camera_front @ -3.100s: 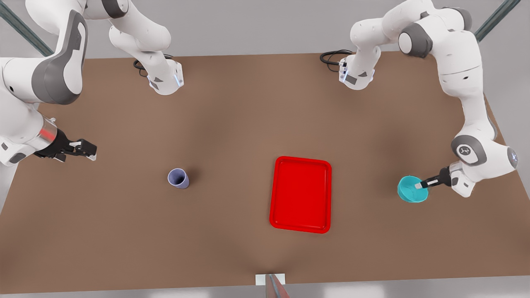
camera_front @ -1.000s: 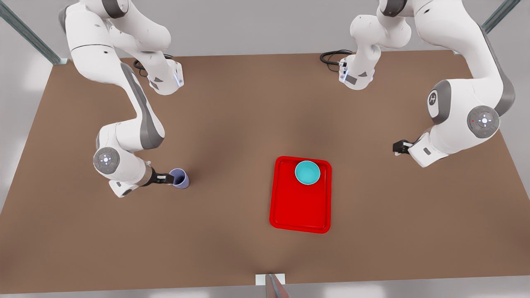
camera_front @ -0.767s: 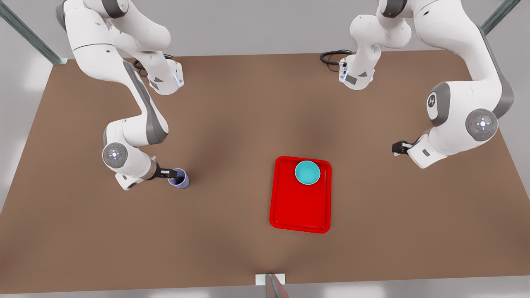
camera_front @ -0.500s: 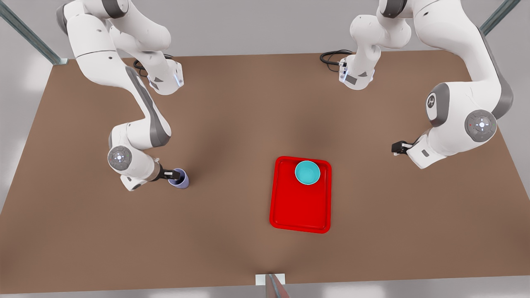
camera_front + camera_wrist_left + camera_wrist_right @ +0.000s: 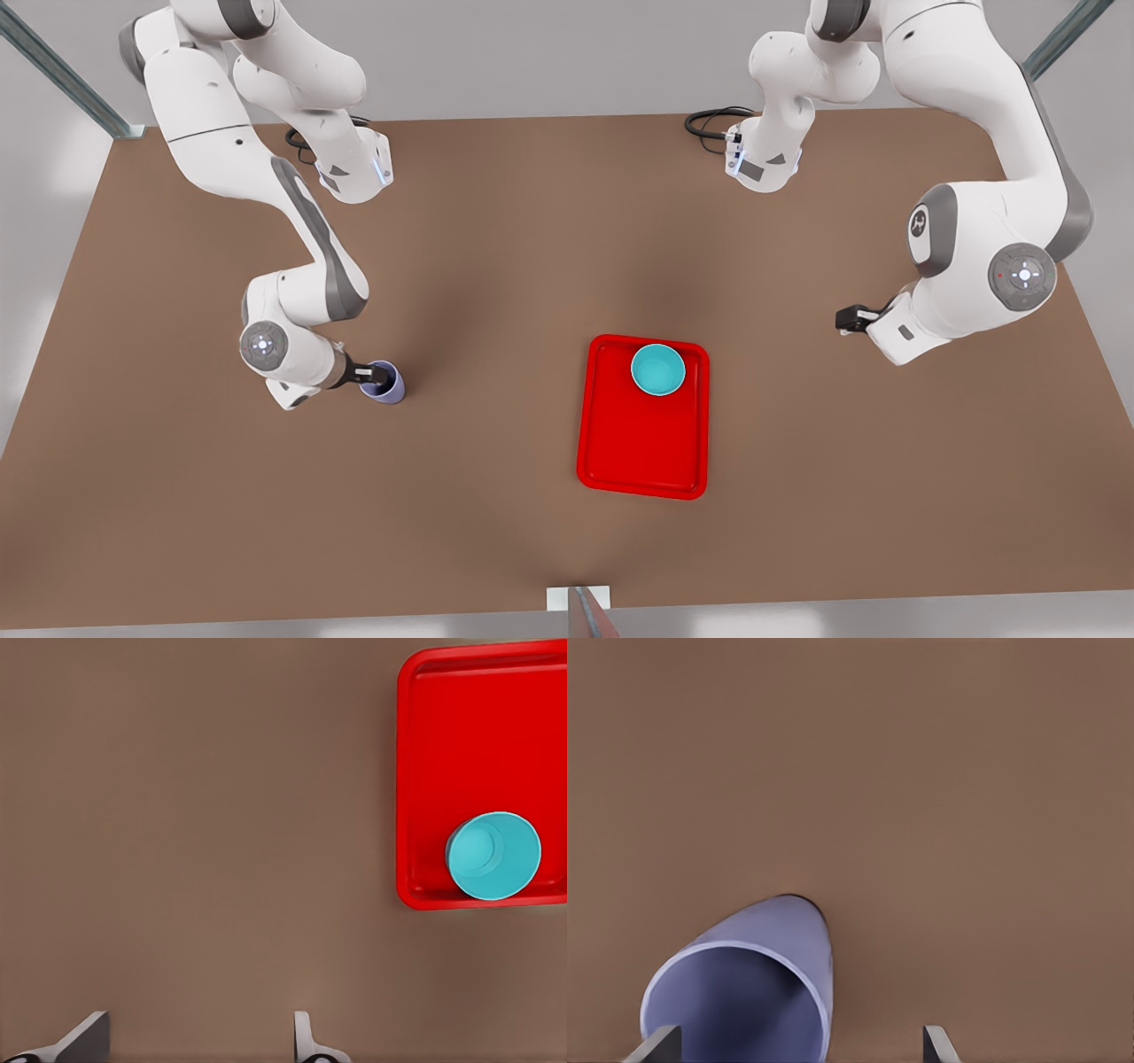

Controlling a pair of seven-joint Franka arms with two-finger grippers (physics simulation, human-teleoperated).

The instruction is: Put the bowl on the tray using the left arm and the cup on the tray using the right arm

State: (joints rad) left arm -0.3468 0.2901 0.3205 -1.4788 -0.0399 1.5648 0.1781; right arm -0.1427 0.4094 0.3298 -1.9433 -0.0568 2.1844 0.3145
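Observation:
The teal bowl (image 5: 658, 369) sits inside the red tray (image 5: 642, 443), near its far edge. The left wrist view shows that bowl (image 5: 493, 856) on the tray (image 5: 469, 735) from above. My left gripper (image 5: 846, 319) hangs off the tray toward the front view's right, open and empty, its fingers (image 5: 301, 1038) wide apart. The lavender cup (image 5: 387, 385) stands upright on the table at the front view's left. My right gripper (image 5: 372, 379) is low at the cup's rim, open. In the right wrist view the cup (image 5: 744, 992) lies between its fingertips (image 5: 935, 1043), nearer one side.
The brown table (image 5: 496, 266) carries two arm bases (image 5: 354, 173) (image 5: 762, 164) at the back, with black cables (image 5: 709, 120) beside them. A small white bracket (image 5: 578, 598) sits at the front edge. Bare table separates cup and tray.
The bowl went from the table at the front view's right onto the tray and was released. Over the last second my right gripper crept onto the cup's rim; the left arm barely moved.

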